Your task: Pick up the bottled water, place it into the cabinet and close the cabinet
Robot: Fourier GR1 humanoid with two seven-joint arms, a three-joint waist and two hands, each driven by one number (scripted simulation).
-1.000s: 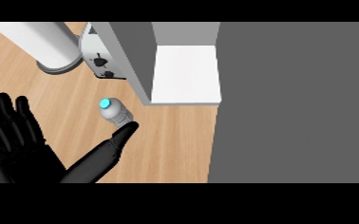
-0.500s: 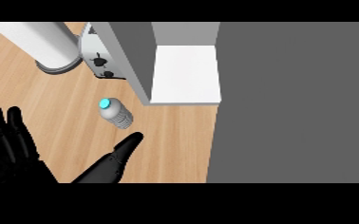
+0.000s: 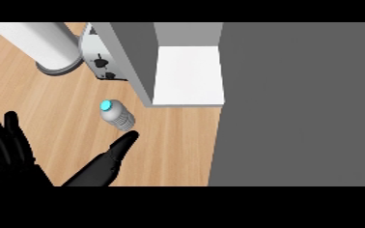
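The bottled water (image 3: 118, 117), clear with a cyan cap, stands on the wooden counter (image 3: 171, 145) just left of the open cabinet. The cabinet's grey door (image 3: 132, 60) swings out toward the bottle, and its white shelf (image 3: 189, 75) shows inside. My left hand (image 3: 20, 166) comes in from the lower left, open, with its fingers spread upward at the left edge. Its thumb (image 3: 107, 162) points up and right, with the tip just below the bottle and a small gap between them. The hand holds nothing. My right hand does not show.
A white cylinder on a round base (image 3: 46, 48) stands at the back left. A grey appliance with black knobs (image 3: 100, 65) sits behind the cabinet door. The cabinet's grey body (image 3: 292, 101) fills the right side.
My left hand has drawn back toward the lower edge; its thumb tip, which was right beside the bottle, now sits slightly below it. The bottle has not moved.
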